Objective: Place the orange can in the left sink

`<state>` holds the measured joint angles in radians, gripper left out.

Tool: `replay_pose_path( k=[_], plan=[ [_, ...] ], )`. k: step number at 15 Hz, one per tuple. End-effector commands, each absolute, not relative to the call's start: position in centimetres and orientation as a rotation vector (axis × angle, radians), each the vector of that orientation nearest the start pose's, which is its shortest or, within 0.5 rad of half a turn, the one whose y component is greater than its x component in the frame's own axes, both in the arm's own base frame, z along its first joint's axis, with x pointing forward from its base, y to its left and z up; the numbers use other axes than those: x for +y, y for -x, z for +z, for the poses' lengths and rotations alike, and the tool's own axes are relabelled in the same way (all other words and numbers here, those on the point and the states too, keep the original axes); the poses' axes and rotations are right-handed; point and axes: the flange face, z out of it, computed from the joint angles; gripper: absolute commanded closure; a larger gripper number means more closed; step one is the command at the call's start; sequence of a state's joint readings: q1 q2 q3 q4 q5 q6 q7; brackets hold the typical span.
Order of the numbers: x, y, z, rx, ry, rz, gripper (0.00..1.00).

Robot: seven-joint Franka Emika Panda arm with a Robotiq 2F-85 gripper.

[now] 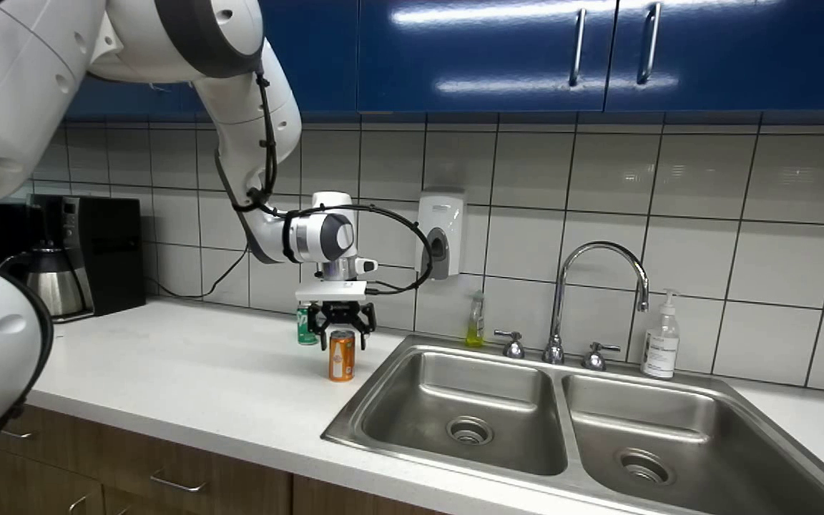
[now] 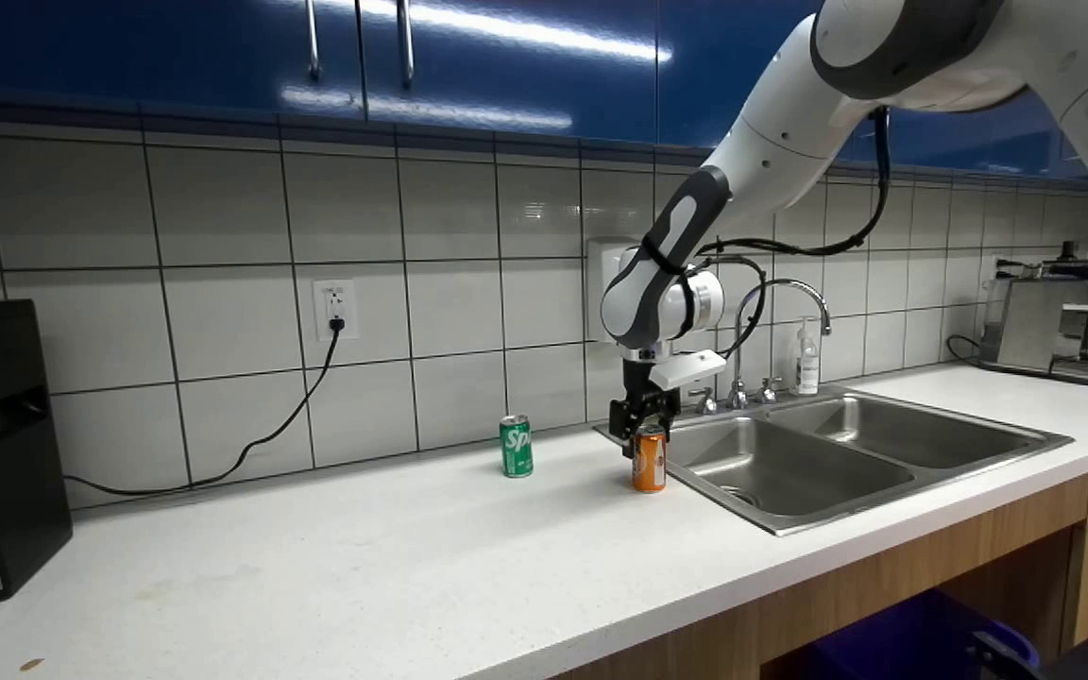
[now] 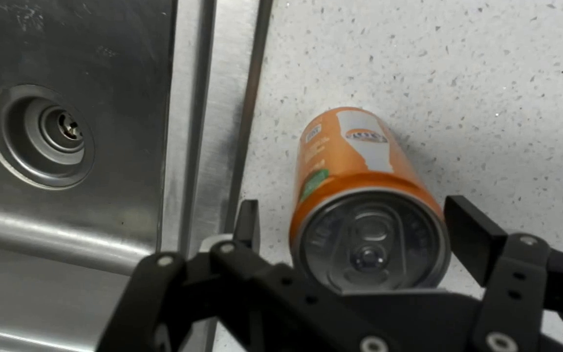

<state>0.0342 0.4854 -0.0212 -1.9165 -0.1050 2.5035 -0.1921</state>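
Currently, in an exterior view, the gripper (image 1: 342, 346) points downward with its fingers (image 1: 323, 339) spread wide, and the orange can (image 1: 341, 359) stands upright on the counter (image 1: 190, 372), its top end between them. The left sink (image 1: 412, 422) lies to the picture-right of the fingers; the faucet (image 1: 556, 318) rises farther from them on that side. In an exterior view, the green can (image 2: 517, 448) stands upright to the picture-left of the fingers, well apart from them. In the wrist view, the fingers straddle the orange can without gripping it: a gap separates the can from the picture-left finger (image 3: 248, 222), and the picture-right finger (image 3: 472, 239) sits just beside the can wall; whether that finger touches is not discernible. The left sink extends past the picture-left finger, with its drain (image 3: 39, 139) well apart from that finger.
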Motion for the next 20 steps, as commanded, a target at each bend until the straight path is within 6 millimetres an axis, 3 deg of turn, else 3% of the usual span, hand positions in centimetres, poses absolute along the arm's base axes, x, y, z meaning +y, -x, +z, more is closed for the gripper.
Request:
replay_pose_path(
  k=[1, 3, 5, 14, 20],
  plan=[
    [1.3, -64.8, 24.9, -0.455, 3.208, -0.170, 0.35],
    [1.5, -65.0, 24.9, -0.461, 3.213, -0.157, 0.53],
    [1.5, -65.1, 24.9, -0.457, 3.216, -0.149, 0.62],
    [1.9, -65.0, 24.8, -0.441, 3.224, -0.132, 0.62],
    [2.6, -64.9, 26.2, -0.424, 3.211, -0.158, 0.62]
  ],
)
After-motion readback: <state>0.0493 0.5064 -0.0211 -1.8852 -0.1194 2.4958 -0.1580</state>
